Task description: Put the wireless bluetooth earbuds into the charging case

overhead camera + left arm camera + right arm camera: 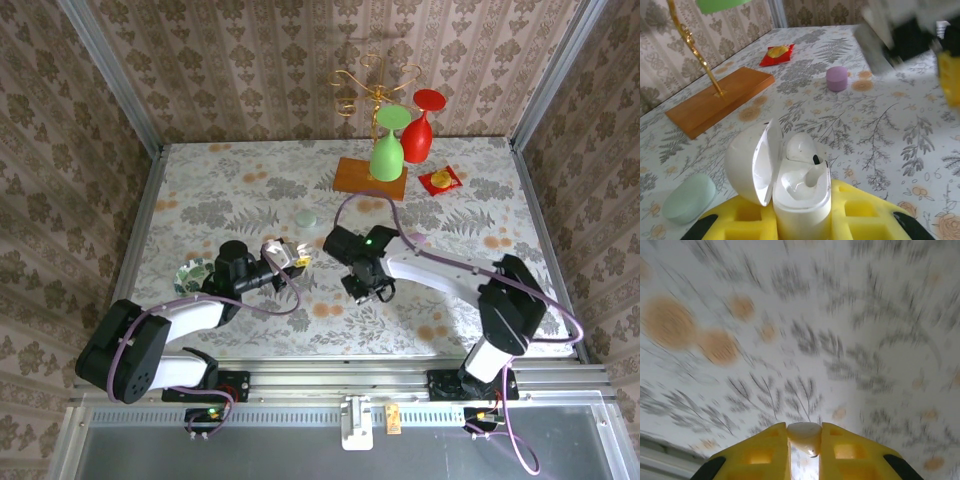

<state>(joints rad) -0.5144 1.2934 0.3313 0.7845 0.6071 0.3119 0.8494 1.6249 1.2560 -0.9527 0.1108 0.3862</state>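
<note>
White case [799, 197], lid swung open, is clamped upright in my left end effector [805, 212]; an earbud [814, 172] sits in its well. My right end effector [804, 432] is clenched on a second earbud [804, 437], whitish, over the blurred floral desk [840, 340]. In the top view I see the two end effectors near each other, mid-desk.

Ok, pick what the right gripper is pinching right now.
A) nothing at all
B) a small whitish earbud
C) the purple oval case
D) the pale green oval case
B: the right wrist view shows a small whitish earbud clamped in the right gripper, hanging above the patterned tabletop.
</note>
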